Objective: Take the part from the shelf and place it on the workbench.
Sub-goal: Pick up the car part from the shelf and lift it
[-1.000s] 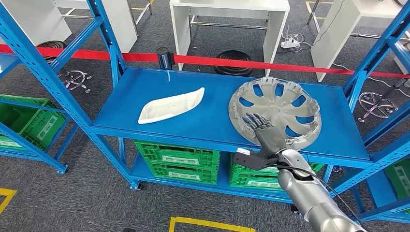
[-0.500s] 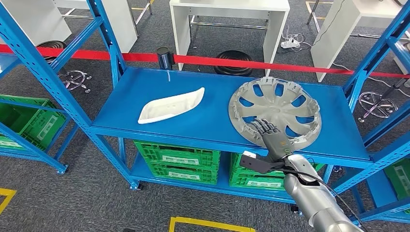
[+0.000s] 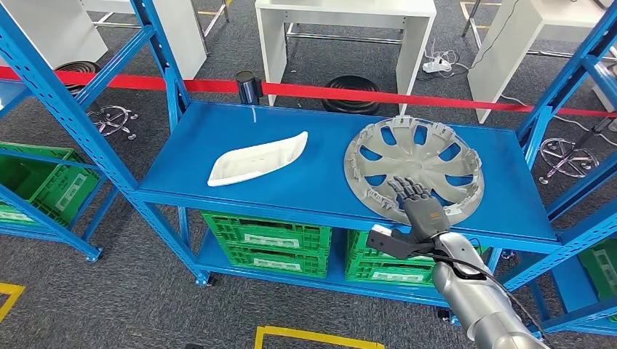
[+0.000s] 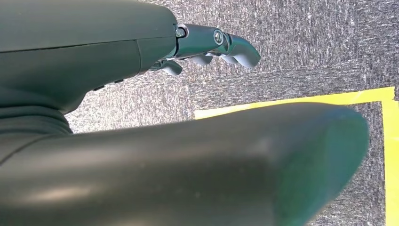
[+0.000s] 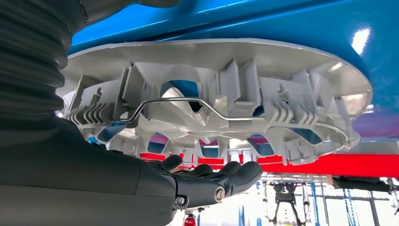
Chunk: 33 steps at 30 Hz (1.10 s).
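Hubcap (image 3: 415,167) lay inner side up at centre right of the head view, on the blue shelf (image 3: 291,190), right of a white part (image 3: 256,158). My right hand (image 3: 420,207), fingers (image 5: 235,172) extended and slightly apart, hovered over its near rim, gripping nothing. Judged step: reaching; next, fingers must hook the rim. Contact unclear. My left hand (image 4: 211,44) hung empty, fingers extended.

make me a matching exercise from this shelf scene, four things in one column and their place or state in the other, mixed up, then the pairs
Things:
1. wheel cover
2. white part
3. green crates
4. left hand

Places or states:
A. below the blue shelf
B. open, above grey carpet
C. shelf's right side, under the right hand
D. shelf's left side, untouched

Pairs: 1-C, 2-D, 3-A, 4-B
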### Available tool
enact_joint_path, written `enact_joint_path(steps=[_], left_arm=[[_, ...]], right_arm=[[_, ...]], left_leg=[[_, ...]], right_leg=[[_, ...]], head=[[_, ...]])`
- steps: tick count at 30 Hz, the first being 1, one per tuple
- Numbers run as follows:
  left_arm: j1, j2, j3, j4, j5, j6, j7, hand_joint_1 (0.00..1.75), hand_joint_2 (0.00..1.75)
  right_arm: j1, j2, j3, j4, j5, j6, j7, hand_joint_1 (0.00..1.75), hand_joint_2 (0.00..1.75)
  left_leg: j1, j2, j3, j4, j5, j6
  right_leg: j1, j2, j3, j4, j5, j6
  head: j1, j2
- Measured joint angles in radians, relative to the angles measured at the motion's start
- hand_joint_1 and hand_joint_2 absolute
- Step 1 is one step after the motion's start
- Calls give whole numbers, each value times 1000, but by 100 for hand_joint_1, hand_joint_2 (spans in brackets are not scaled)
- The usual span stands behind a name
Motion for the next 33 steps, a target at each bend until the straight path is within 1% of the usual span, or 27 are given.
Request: enact_joint_path(steps=[3,4,7,8,16,21,25,33], left_arm=[[0,0,0,0,0,0,-1,0,0],[0,0,0,0,0,0,-1,0,0],[0,0,0,0,-1,0,-2,0,0],[0,0,0,0,-1,0,-2,0,0],[0,0,0,0,-1,-1,-8,0,0],[-1,0,0,0,-1,-2,-11,0,0],[0,0,0,0,1,-2,-13,0,0],[0,0,0,0,4,4,-17,0,0]], right_arm=[[0,0,-7,3,7,2,2,0,175],[0,0,-9,5,8,3,2,4,175],[0,-1,-15,10,8,9,2,135,175],[0,-1,-17,11,6,12,1,175,175],[7,-2,-29,24,-21,45,-37,175,175],[9,-3,-45,18,-67,49,-90,175,175],[17,-3,-71,-27,-153,66,-166,175,175],[77,1,-116,-213,-383,111,-315,175,175]], left_leg=[[0,0,0,0,0,0],[0,0,0,0,0,0],[0,0,0,0,0,0],[0,0,0,0,0,0],[0,0,0,0,0,0],[0,1,0,0,0,0],[0,1,0,0,0,0],[0,0,0,0,0,0]], right_leg=[[0,0,0,0,0,0],[0,0,0,0,0,0],[0,0,0,0,0,0],[0,0,0,0,0,0],[0,0,0,0,0,0],[0,1,0,0,0,0],[0,1,0,0,1,1],[0,1,0,0,1,1]], head=[[0,0],[0,0],[0,0],[0,0],[0,0],[0,0],[0,0],[0,0]])
